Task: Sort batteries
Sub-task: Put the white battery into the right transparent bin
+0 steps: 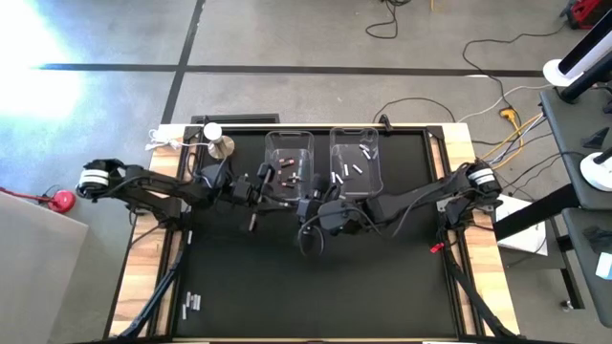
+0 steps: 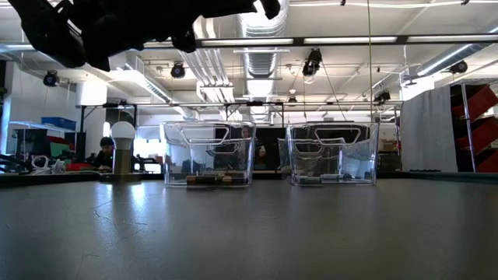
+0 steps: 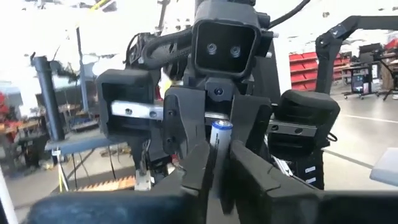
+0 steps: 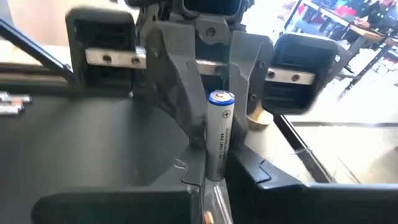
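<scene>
Your left gripper (image 4: 208,134) and right gripper (image 3: 217,168) meet mid-table, just near of the two bins (image 1: 289,158), both clamped on one upright battery (image 4: 219,134). More batteries lie in the left bin, the right bin (image 1: 356,158), and at the table's near-left corner (image 1: 192,303).

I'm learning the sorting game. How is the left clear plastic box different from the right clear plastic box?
The left clear plastic box holds dark reddish batteries; the right clear plastic box holds white-silver batteries. The left box sits nearer the white light bulb; the right box sits farther away. Both are see-through, open-topped, side by side.
</scene>
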Action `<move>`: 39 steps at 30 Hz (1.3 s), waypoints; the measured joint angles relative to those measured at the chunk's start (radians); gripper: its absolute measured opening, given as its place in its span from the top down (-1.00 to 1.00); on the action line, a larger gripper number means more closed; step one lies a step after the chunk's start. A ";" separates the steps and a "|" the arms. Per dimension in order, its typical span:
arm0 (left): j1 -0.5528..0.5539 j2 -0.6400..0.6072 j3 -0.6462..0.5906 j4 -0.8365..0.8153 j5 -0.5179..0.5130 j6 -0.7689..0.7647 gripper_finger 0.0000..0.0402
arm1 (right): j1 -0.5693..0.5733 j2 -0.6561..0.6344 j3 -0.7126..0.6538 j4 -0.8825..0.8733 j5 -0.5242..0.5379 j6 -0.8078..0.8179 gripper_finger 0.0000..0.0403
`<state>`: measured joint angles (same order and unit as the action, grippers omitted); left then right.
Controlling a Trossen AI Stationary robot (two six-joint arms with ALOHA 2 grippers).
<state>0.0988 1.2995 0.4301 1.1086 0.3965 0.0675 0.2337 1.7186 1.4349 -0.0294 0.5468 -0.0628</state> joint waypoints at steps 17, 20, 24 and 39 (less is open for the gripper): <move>-0.014 -0.495 -0.001 -0.648 -0.327 0.038 0.19 | -0.211 -0.045 0.337 -1.147 0.047 0.229 0.83; -0.018 -0.581 -0.001 -0.679 -0.318 -0.029 0.19 | -0.321 -0.044 0.280 -1.203 -0.025 0.246 0.81; -0.018 -0.663 -0.001 -0.729 -0.253 -0.075 0.19 | -0.477 -0.041 0.154 -1.146 -0.220 0.261 0.84; -0.018 -0.709 -0.001 -0.806 -0.248 -0.077 0.20 | -0.772 0.047 -0.177 -0.837 -0.517 0.384 0.85</move>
<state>0.0811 0.5903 0.4294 0.3029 0.1486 -0.0097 -0.5383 1.7657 1.2584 -0.8668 0.0296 0.3213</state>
